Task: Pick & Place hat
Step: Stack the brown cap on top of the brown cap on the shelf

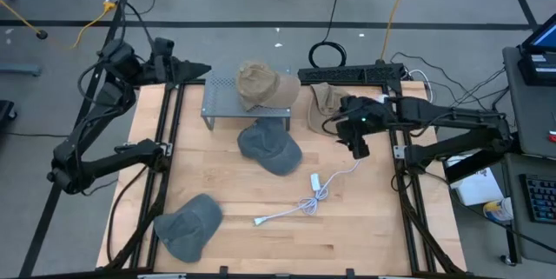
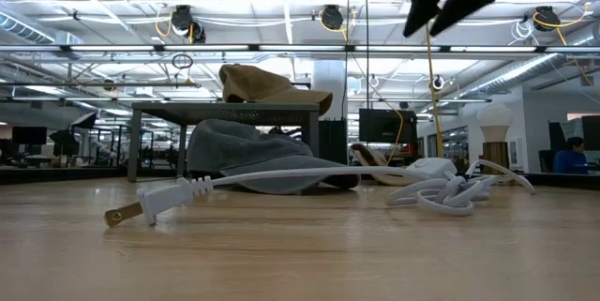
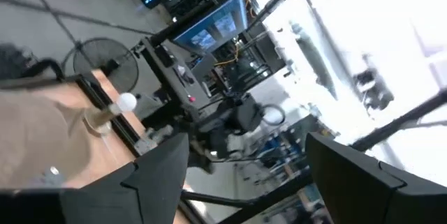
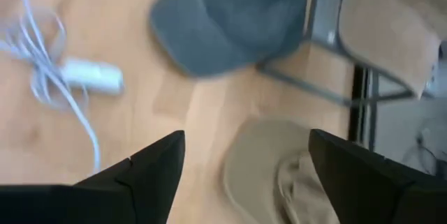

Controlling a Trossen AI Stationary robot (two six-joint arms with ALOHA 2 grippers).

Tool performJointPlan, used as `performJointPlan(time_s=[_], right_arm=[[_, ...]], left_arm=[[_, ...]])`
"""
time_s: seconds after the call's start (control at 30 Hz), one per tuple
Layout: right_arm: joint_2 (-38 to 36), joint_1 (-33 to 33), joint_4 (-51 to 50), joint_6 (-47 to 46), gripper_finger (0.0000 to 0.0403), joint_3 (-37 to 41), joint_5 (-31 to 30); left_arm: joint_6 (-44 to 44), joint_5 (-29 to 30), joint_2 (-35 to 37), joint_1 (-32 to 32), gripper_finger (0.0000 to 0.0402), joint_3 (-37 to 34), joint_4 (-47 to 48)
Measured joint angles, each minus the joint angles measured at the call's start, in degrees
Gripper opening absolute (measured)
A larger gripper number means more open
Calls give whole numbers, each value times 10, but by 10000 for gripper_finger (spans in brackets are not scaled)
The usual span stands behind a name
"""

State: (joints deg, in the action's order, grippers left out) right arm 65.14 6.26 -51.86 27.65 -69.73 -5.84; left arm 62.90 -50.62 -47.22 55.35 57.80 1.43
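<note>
A tan hat [image 1: 265, 86] lies on top of a small grey metal rack [image 1: 228, 101] at the table's far middle. A grey hat [image 1: 269, 147] lies on the table just in front of the rack. A second tan hat [image 1: 321, 98] lies on the table to the rack's right. Another grey hat [image 1: 187, 225] lies near the front left corner. My right gripper [image 1: 359, 147] hangs open above the table beside the second tan hat [image 4: 272, 175], pointing slantwise down, touching nothing. My left gripper [image 1: 201, 70] stands open and raised at the far left corner, nothing between its fingers [image 3: 160, 175].
A white power cord with its adapter [image 1: 308, 196] lies coiled on the table right of the middle, its plug [image 2: 127, 212] toward the near edge. A black perforated frame bar lies along the far edge. Bare wood shows in the near middle and right.
</note>
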Motion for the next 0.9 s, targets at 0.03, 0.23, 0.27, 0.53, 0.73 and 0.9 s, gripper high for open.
performJointPlan(time_s=[0.03,0.23,0.27,0.53,0.73,0.9], right_arm=[[5,0,-12,10,303,0,-9],[30,0,-51,74,300,9,-62],[32,0,-51,85,299,17,-65],[53,3,49,155,300,128,-121],[60,25,153,184,294,225,-128],[63,58,226,256,293,291,-148]], left_arm=[[18,4,0,-1,289,0,1],[69,14,-4,-3,278,0,1],[69,13,-4,-3,277,0,1],[54,-30,-4,-17,286,0,-1],[35,-57,-4,-29,296,0,-1],[50,-63,-4,-31,290,0,-4]])
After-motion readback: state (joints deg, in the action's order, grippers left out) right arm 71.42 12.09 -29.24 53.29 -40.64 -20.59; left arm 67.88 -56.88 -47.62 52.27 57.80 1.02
